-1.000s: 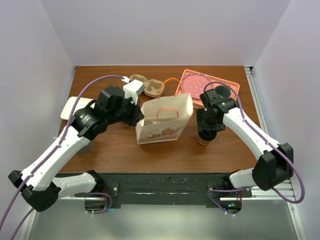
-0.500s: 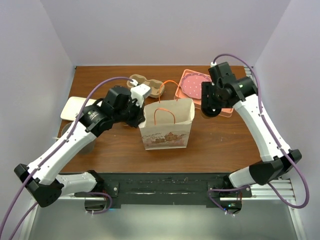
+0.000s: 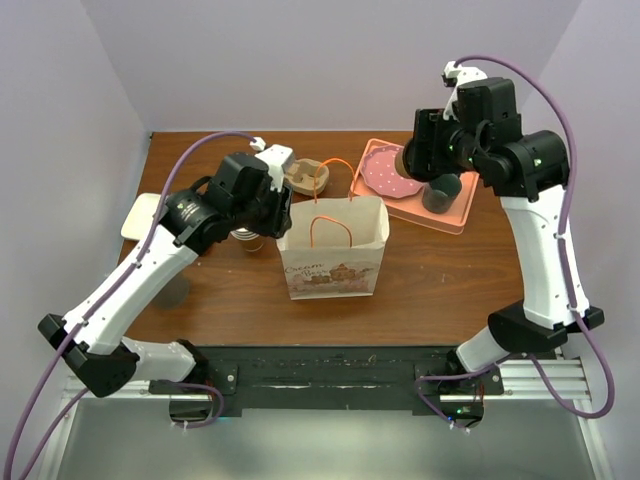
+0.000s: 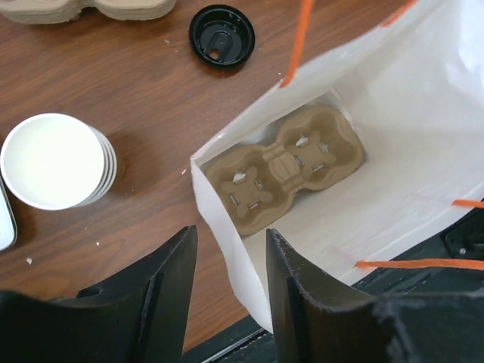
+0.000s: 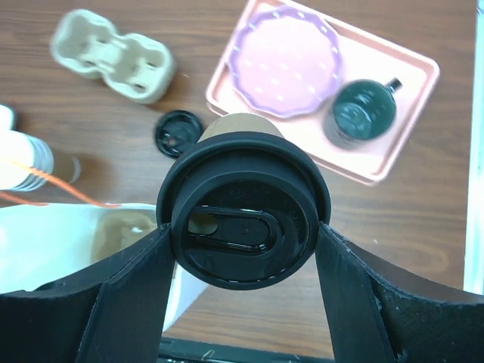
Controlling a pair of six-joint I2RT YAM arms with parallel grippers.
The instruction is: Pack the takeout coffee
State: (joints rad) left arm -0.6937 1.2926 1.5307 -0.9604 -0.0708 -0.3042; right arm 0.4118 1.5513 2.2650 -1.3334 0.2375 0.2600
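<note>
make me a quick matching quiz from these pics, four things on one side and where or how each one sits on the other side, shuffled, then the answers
Things:
1. takeout coffee
2. pink plate
3. loose black lid
4. paper bag

Place or state:
a. standing open, with a pulp carrier inside
b. lying flat on the bare table
c. gripped by the right gripper
d. on the pink tray

Pairs: 1-c, 2-d, 3-b, 4-a

Bright even light, soft shadows; tray blurred behind takeout coffee
</note>
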